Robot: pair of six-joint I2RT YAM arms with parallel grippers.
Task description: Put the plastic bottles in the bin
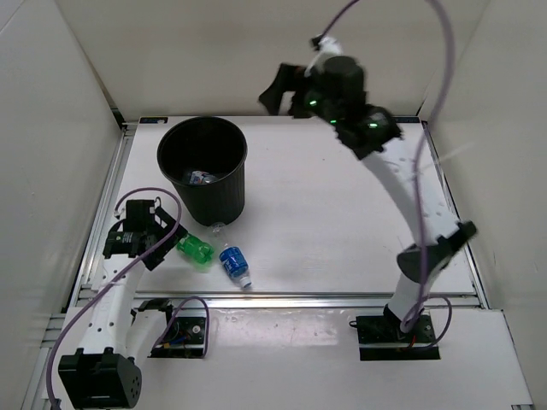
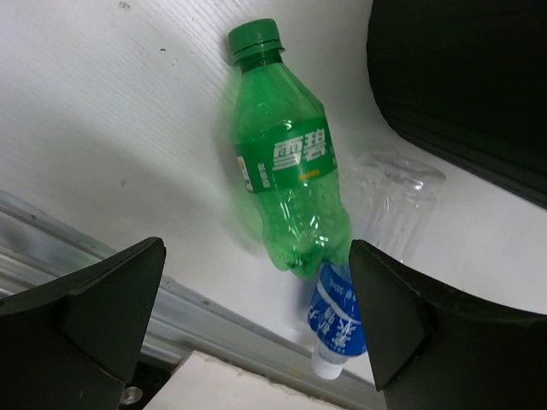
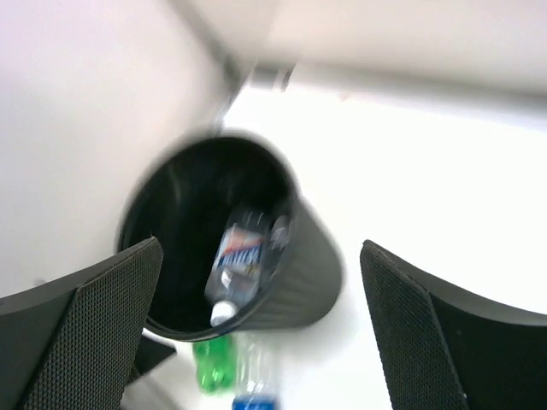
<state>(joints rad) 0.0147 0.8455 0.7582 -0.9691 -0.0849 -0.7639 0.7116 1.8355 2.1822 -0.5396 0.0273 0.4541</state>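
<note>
The black bin point(image 1: 229, 201) stands at the back left with one clear labelled bottle point(image 1: 202, 178) inside it. A green bottle and a clear blue-label bottle point(image 1: 218, 227) lie on the table in front of the bin. My left gripper point(image 1: 168, 242) is open and empty, just left of the green bottle point(image 2: 286, 171); the clear blue-label bottle point(image 2: 338, 320) lies beyond it. My right gripper point(image 1: 278, 90) is open and empty, high above the table behind and right of the bin point(image 3: 316, 273).
White walls enclose the table on the left, back and right. A metal rail point(image 1: 299, 299) runs along the near edge of the table point(image 1: 342, 222), close to the bottles. The bin's wall point(image 2: 461, 77) stands right next to the clear bottle.
</note>
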